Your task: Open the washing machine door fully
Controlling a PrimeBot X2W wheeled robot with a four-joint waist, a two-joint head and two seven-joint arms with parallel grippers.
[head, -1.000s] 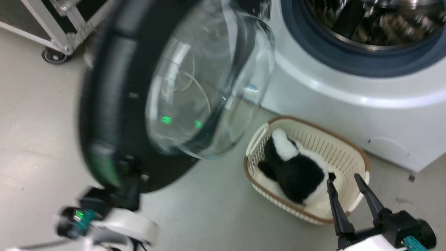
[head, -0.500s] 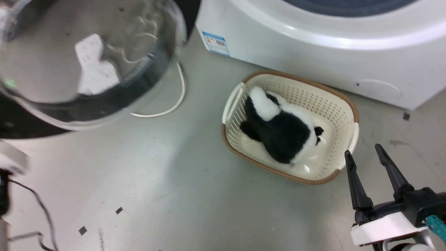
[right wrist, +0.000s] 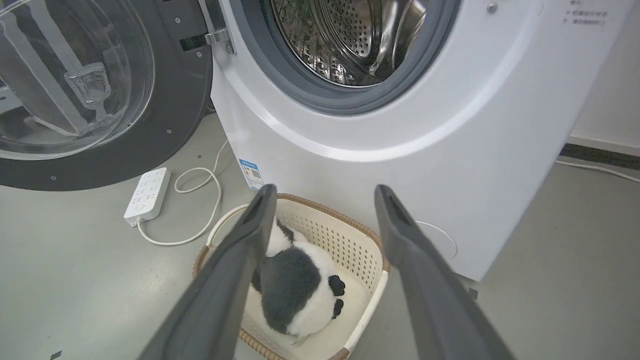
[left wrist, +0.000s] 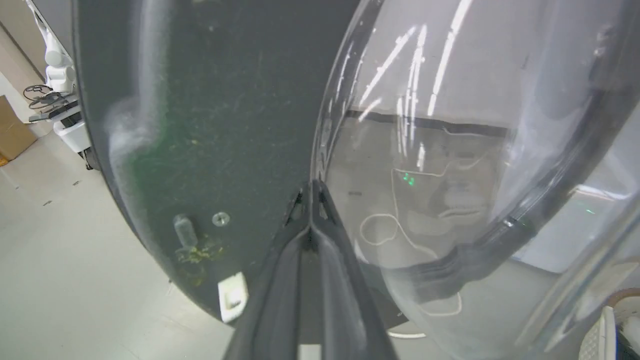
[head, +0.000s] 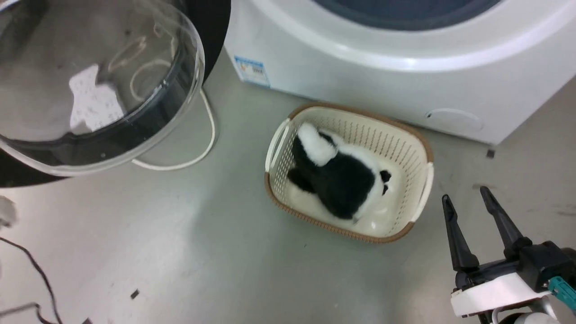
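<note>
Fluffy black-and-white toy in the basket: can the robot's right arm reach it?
Probably yes. The right gripper hangs open beside the basket, fingers pointing its way. The toy lies uncovered inside, with nothing between them.

Washer [right wrist: 375, 165] label [right wrist: 251, 174] txt illegible

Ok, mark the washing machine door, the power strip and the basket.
washing machine door [right wrist: 175, 125], right wrist view, black frame.
power strip [right wrist: 147, 196], right wrist view, white top.
basket [head: 382, 135], head view, far wall.
</note>
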